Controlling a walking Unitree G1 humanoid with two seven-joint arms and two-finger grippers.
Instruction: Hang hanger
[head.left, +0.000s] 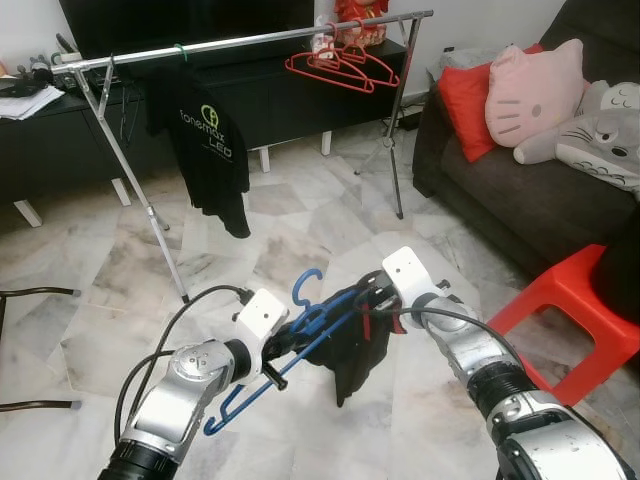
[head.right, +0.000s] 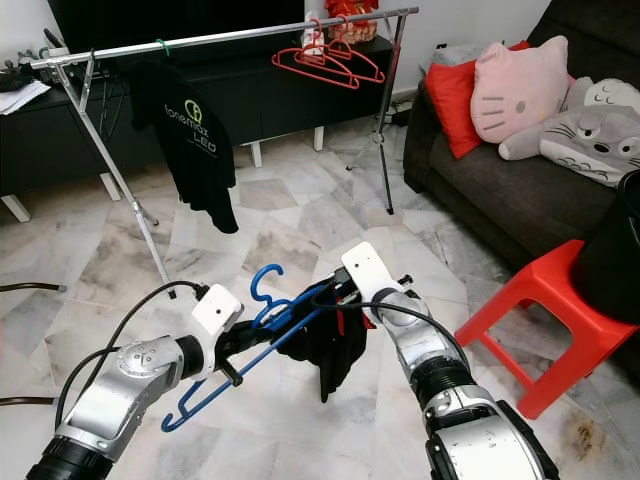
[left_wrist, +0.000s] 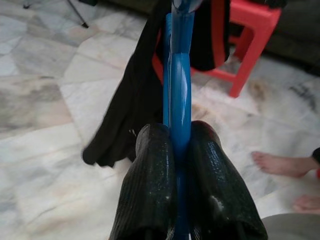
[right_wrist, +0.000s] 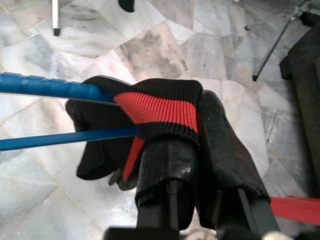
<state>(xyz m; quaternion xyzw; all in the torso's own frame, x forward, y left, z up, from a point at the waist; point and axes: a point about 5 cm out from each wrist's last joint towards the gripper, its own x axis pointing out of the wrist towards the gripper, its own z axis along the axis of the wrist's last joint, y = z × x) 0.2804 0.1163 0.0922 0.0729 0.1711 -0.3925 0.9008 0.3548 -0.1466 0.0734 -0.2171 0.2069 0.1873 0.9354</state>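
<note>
Between my two arms, low over the marble floor (head.left: 300, 240), hangs the blue hanger (head.left: 300, 335), hook up and tilted, with a black garment (head.left: 355, 355) draped at its right end. My left gripper (head.left: 275, 350) is clenched on the hanger's blue bar; in the left wrist view both fingers (left_wrist: 150, 190) press against the plastic with no gap. My right gripper (head.left: 375, 305) grasps the garment's red-and-black ribbed collar (right_wrist: 160, 112) where it wraps the hanger's arm, pinching cloth, though whether it also bites the plastic beneath I cannot tell.

So the garment looks only partly threaded on. The hanging itself is not yet done. The metal clothes rack (head.left: 250, 42) stands well apart from me, across the floor against the dark TV cabinet (head.left: 290, 100). A black T-shirt (head.left: 205, 140) hangs near the rail's left end and red hangers (head.left: 340, 65) near its right, leaving bare rail between them. I judge that stretch the natural place for the hook.

A red stool (head.left: 570, 310) and the sofa (head.left: 520, 200) sit to my right, and a person's bare foot (left_wrist: 277, 162) rests on the floor nearer to me than the stool.
</note>
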